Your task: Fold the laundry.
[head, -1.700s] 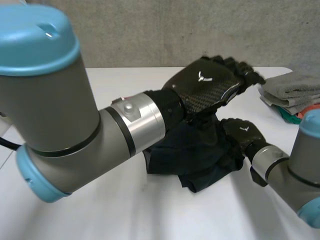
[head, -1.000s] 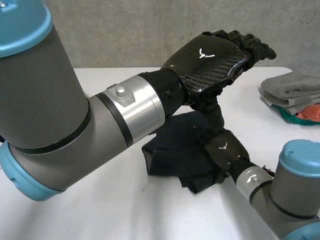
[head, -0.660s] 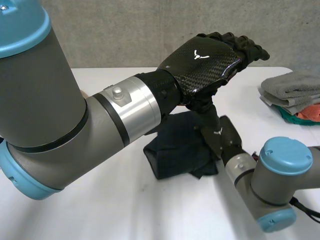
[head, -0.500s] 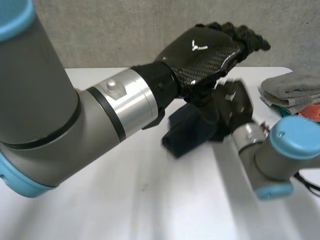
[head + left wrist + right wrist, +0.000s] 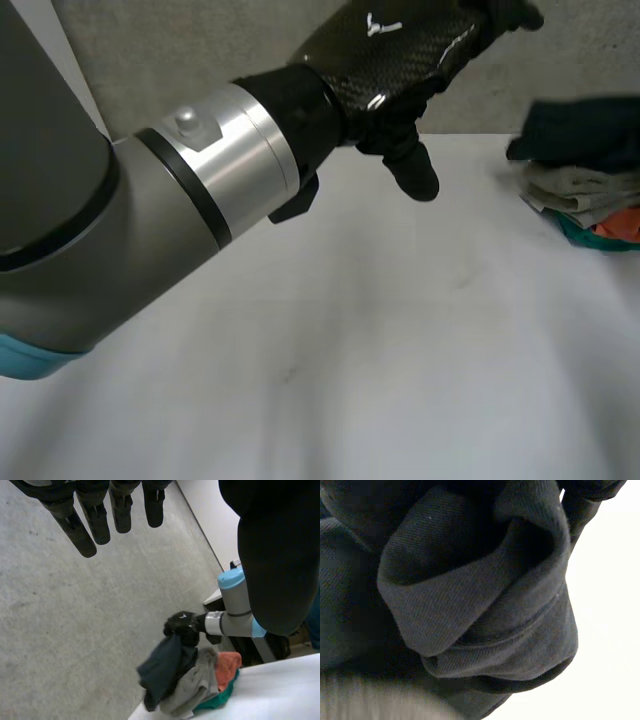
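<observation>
- Left robot hand (image 5: 385,45) is hovering open at upper centre, over the bench (image 5: 350,350).
- Right robot hand (image 5: 182,625) is gripping a dark cloth (image 5: 548,135) on the pile (image 5: 575,190), upper right.

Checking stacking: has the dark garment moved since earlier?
Yes: the dark garment went from the middle of the table rightwards onto the folded pile.

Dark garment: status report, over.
Left hand open, raised above table. Right hand gripping dark garment atop the folded pile. Nothing in the way.
</observation>
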`<state>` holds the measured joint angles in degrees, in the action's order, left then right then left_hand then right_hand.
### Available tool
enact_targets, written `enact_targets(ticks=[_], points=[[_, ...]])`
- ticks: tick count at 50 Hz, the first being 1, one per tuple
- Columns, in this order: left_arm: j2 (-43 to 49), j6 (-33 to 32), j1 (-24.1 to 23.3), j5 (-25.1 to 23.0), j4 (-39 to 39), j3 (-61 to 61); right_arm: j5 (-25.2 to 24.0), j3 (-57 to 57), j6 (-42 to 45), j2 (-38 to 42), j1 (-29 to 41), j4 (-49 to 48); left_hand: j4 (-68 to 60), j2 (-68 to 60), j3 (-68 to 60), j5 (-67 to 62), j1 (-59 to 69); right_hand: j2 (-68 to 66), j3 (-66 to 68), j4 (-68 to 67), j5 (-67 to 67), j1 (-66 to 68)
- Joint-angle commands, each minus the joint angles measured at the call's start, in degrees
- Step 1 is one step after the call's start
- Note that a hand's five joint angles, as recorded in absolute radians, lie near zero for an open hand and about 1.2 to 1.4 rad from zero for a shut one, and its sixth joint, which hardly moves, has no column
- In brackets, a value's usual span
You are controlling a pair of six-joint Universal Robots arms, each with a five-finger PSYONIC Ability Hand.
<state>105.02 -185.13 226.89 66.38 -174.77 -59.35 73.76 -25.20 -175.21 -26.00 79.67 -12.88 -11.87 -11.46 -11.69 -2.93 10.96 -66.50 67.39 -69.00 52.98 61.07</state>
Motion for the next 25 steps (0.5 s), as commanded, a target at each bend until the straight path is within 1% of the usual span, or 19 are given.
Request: enact_targets(ticks=[1, 3, 5, 6, 8, 13, 16, 22, 23, 24, 25], points=[[1.5, -0.3, 0.4, 0.1, -0.3, -2.2, -6.5, -0.2, -3.1, 7.4, -8.0, 3.6, 1.9, 1.5, 1.7, 2.9, -1.0, -13.5, 12.6, -11.0, 17.0, 18.9], [1.9, -0.4, 0.8, 0.0, -0.4, -2.3, -8.6, -3.8, -3.5, 6.4, -9.4, 2.7, 1.9, 1.5, 1.7, 2.9, -1.0, -13.5, 12.6, -11.0, 17.0, 18.9], [2.0, -0.4, 1.0, 0.0, -0.4, -2.3, -10.6, -8.4, -3.9, 4.2, -10.7, -1.0, 1.9, 1.5, 1.7, 2.9, -1.0, -13.5, 12.6, -11.0, 17.0, 18.9], [2.0, -0.4, 1.0, 0.0, -0.4, -2.3, -10.9, -9.6, -4.2, 3.4, -10.8, -2.2, 1.9, 1.5, 1.7, 2.9, -1.0, -13.5, 12.6, -11.0, 17.0, 18.9], [2.0, -0.4, 0.8, 0.0, -0.4, -2.2, -10.9, -12.6, -5.8, 1.3, -11.0, -5.9, 1.9, 1.5, 1.7, 2.9, -1.0, -13.5, 12.6, -11.0, 17.0, 18.9], [2.2, -0.4, 0.4, 0.0, -0.7, -1.7, -10.3, -16.7, -9.9, -2.6, -11.0, -10.9, 1.9, 1.5, 1.7, 2.9, -1.0, -13.5, 12.6, -11.0, 17.0, 18.9], [2.3, -0.4, 0.0, 0.0, -0.8, -1.5, -10.1, -17.9, -11.4, -3.5, -10.9, -12.4, 1.9, 1.5, 1.7, 2.9, -1.0, -13.5, 12.6, -11.0, 17.0, 18.9], [2.7, -0.3, -0.7, 0.1, -1.0, -1.5, -10.8, -18.2, -10.6, -3.2, -10.7, -11.8, 1.9, 1.5, 1.7, 2.9, -1.0, -13.5, 12.6, -11.0, 17.0, 18.9], [2.8, -0.4, -0.7, 0.1, -1.0, -1.5, -10.9, -18.3, -10.3, -3.2, -10.6, -11.6, 1.9, 1.5, 1.7, 2.9, -1.0, -8.5, 7.6, -6.0, 12.0, 13.9], [3.0, -0.4, -0.8, 0.1, -1.0, -1.5, -11.0, -18.6, -9.7, -3.2, -10.5, -11.0, 1.9, 1.5, 1.7, 2.9, -1.0, 6.4, -7.3, 8.9, -2.9, -1.0], [3.0, -0.4, -0.8, 0.1, -1.0, -1.6, -11.0, -18.7, -9.4, -3.2, -10.5, -10.8, 1.9, 1.5, 1.7, 2.9, -1.0, 10.5, -11.4, 13.0, -7.0, -5.1]])
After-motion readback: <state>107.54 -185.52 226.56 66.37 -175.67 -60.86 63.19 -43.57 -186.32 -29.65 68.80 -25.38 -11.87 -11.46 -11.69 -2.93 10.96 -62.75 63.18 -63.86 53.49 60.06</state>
